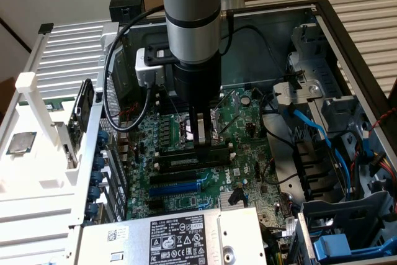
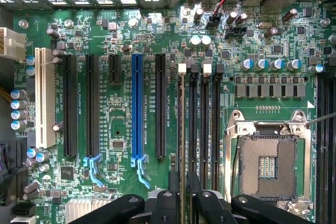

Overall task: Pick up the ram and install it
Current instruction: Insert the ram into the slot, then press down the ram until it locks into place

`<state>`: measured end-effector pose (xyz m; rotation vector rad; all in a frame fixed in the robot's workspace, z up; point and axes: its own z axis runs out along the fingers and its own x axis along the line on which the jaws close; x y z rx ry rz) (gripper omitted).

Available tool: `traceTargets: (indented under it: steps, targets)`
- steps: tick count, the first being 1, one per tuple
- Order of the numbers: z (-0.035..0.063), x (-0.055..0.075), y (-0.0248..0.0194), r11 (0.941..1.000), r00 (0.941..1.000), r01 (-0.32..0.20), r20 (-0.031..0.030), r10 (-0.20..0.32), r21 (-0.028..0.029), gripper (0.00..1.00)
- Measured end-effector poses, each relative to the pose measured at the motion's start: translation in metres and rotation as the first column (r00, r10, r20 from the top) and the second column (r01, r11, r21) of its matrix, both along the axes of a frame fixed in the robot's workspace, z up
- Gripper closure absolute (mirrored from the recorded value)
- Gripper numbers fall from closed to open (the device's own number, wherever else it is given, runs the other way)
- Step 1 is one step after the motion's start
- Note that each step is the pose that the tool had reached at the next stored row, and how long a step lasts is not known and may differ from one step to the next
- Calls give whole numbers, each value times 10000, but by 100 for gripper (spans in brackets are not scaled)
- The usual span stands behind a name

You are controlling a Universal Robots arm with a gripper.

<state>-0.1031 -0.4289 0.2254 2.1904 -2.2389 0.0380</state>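
The gripper point(image 2: 181, 195) has its fingers slightly spread astride the ram point(image 2: 182, 129), which stands edge-up in a memory slot beside the socket point(image 2: 266, 163). Risk, I judge: half-seated, it could tilt loose. Beyond, the blue slot point(image 2: 137, 111) and case wall point(image 1: 347, 35) leave little room.

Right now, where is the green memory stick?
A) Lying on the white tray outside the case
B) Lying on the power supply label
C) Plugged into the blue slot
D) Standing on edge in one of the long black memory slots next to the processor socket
D: the ram stands on edge in a black memory slot beside the processor socket, directly under the gripper.
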Motion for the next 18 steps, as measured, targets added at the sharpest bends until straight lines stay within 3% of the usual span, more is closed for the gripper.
traceTargets:
  steps: [12, 18]
  targets:
    - [153, -9, -1, 10000, 10000, -2, 8, 2, -1, 80]
    - [159, -11, -1, 10000, 10000, -2, 8, 2, -1, 80]
